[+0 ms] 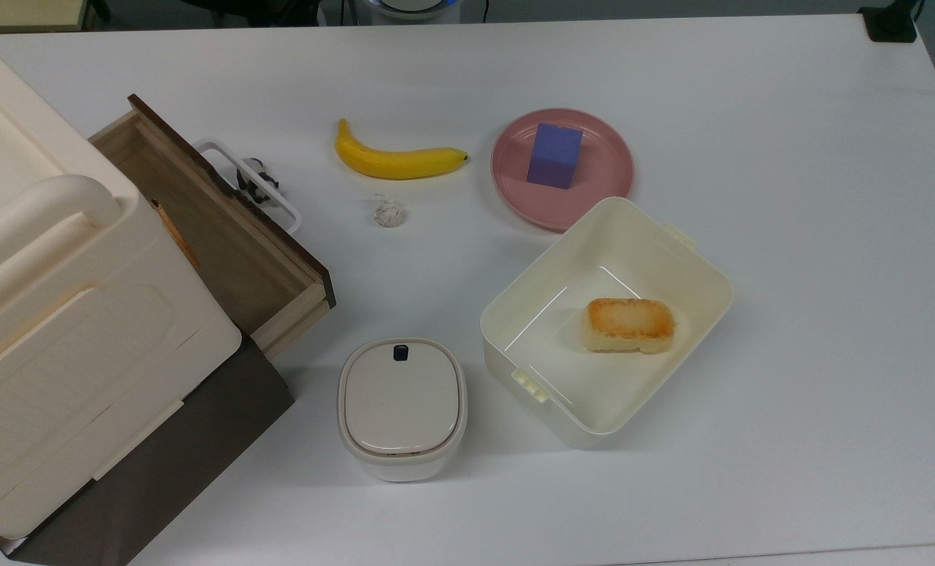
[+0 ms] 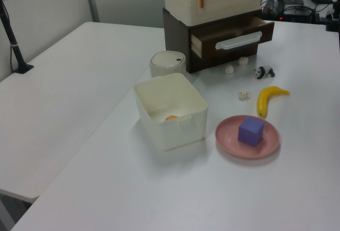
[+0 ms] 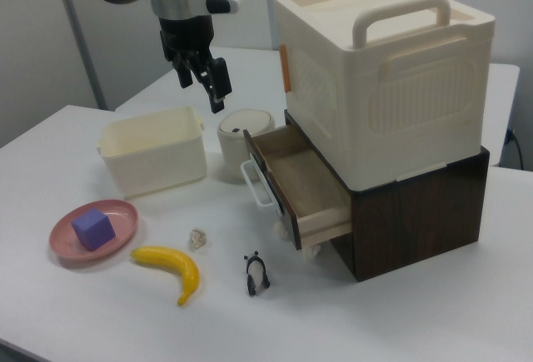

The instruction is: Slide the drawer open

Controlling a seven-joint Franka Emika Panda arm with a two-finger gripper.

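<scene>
The drawer stands pulled out of the dark brown cabinet. It has light wood sides, a brown floor and a white loop handle, and nothing lies inside it. The left view shows its dark front panel, and the right view shows its open tray. My gripper hangs in the air to the right view's left of the drawer. It is above the table and well clear of the handle. Its black fingers are open and hold nothing.
A large cream box sits on the cabinet. On the table are a panda toy, a banana, a small crumpled white thing, a pink plate with a purple cube, a cream tub holding bread, and a lidded white pot.
</scene>
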